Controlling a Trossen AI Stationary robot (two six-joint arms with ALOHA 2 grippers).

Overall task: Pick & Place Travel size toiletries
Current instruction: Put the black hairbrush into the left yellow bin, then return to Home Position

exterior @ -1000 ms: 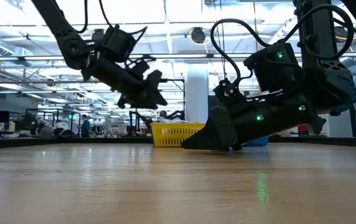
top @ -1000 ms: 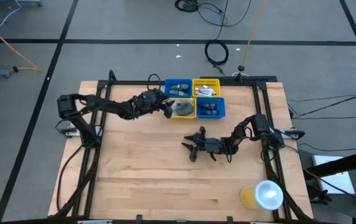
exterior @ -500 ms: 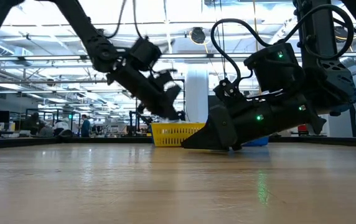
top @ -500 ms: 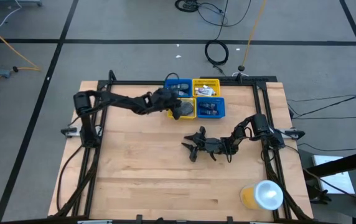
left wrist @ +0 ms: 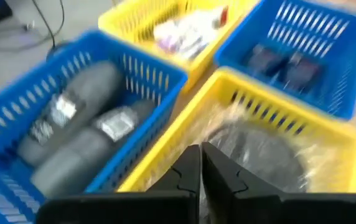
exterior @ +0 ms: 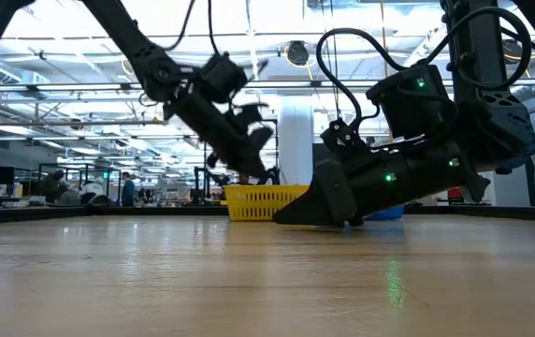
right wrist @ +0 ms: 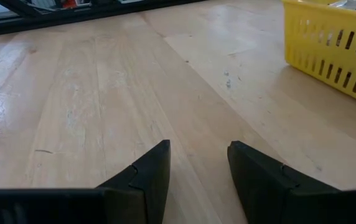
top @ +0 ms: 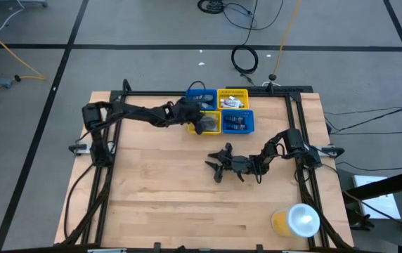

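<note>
Four small bins stand together at the table's far middle. A blue bin holds grey tubes, and a yellow bin holds white wrapped items. Another blue bin holds dark blue tubes, and the near yellow bin holds dark grey wrapped discs. My left gripper hangs shut over that near yellow bin, with nothing seen between its fingers. My right gripper lies open, low on the table's middle, and its fingers are bare.
A big yellow cup with a white lid stands near the table's near right corner. A black frame runs along the table's edges. Bare wood lies between the bins and the near edge.
My left gripper has swung toward the table's right, from beside the bins to over the near yellow bin, and has dropped lower. Its fingers have come together. My right arm has kept still.
</note>
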